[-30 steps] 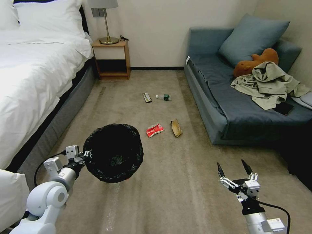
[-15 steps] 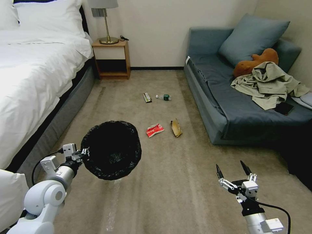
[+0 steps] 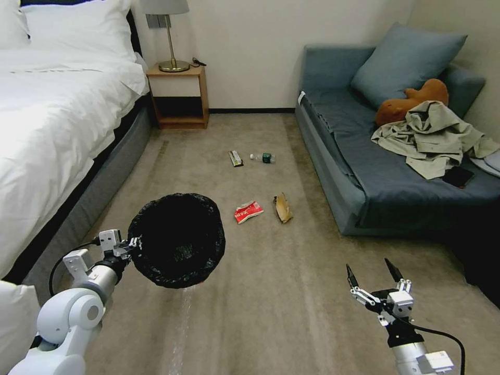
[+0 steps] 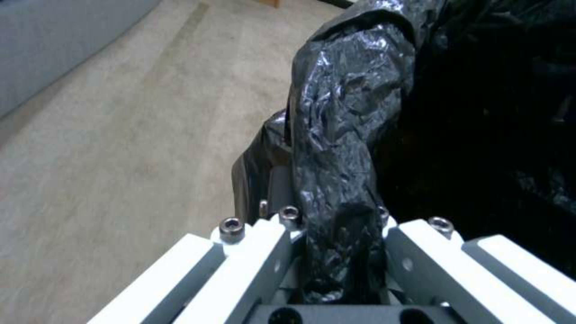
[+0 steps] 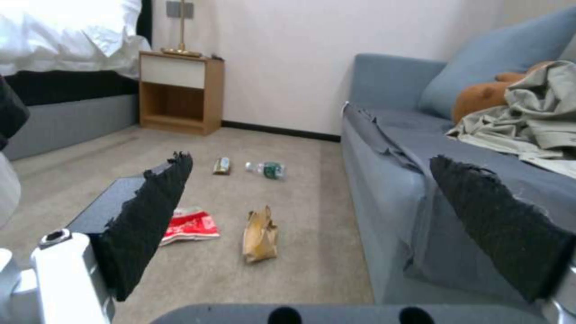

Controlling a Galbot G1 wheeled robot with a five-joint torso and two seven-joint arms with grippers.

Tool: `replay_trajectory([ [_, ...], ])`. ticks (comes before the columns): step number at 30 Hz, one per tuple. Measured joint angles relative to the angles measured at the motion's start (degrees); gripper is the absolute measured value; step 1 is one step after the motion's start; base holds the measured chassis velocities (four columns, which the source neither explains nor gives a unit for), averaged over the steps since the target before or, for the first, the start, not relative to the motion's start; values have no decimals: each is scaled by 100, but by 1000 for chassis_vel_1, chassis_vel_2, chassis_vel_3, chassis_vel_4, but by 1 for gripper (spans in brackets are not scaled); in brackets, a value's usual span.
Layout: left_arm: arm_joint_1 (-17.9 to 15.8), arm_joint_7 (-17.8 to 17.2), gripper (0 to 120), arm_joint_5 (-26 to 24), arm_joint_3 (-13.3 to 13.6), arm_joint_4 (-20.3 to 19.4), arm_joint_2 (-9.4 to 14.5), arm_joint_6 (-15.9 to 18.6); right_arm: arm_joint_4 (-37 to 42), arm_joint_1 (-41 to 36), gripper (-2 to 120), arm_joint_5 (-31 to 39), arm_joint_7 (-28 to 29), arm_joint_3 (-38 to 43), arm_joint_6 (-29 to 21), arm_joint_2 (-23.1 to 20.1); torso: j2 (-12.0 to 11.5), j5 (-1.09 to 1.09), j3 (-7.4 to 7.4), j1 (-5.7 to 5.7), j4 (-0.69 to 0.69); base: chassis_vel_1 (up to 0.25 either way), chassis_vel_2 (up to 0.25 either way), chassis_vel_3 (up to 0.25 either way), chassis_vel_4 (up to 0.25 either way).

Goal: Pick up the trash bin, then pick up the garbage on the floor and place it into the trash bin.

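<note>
The trash bin [image 3: 177, 239], round and wrapped in a glossy black bag, hangs above the carpet at the near left. My left gripper [image 3: 133, 245] is shut on its wrinkled rim [image 4: 342, 135], and the bag is pinched between the white fingers [image 4: 264, 252]. The garbage lies on the floor ahead. A red-and-white packet [image 3: 248, 211] and a brown paper scrap [image 3: 283, 207] are nearer. A dark wrapper [image 3: 236, 158] and a small bottle [image 3: 263, 157] lie farther off. My right gripper [image 3: 371, 271] is open and holds nothing at the near right, facing the packet [image 5: 191, 225] and the scrap [image 5: 260, 234].
A white bed [image 3: 47, 120] runs along the left, with a wooden nightstand [image 3: 179, 96] and a lamp at the far wall. A blue sofa [image 3: 375, 172] on the right carries a beige garment [image 3: 432, 135] and a brown plush toy [image 3: 409, 101]. Open carpet lies between bed and sofa.
My left arm has carried the bin slightly left and farther from me. The right gripper sits a touch lower in the head view. The whole view has shifted a little.
</note>
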Motion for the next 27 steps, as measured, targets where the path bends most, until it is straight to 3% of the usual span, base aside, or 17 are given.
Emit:
replay_trajectory([
  [7,-18,0,2,-7,2,26,14,-24,-24,5,100,-11,-3,-3,25,6,-1,1,1,0,2,-140,136,149,-142],
  [18,-54,10,2,-31,5,66,38,-29,-31,-2,100,-15,0,6,32,-2,0,2,0,0,1,-31,32,31,-29],
  [27,-73,14,2,-65,-20,80,49,-47,-29,4,100,-29,3,8,34,-4,-1,1,0,0,1,-146,144,142,-159],
])
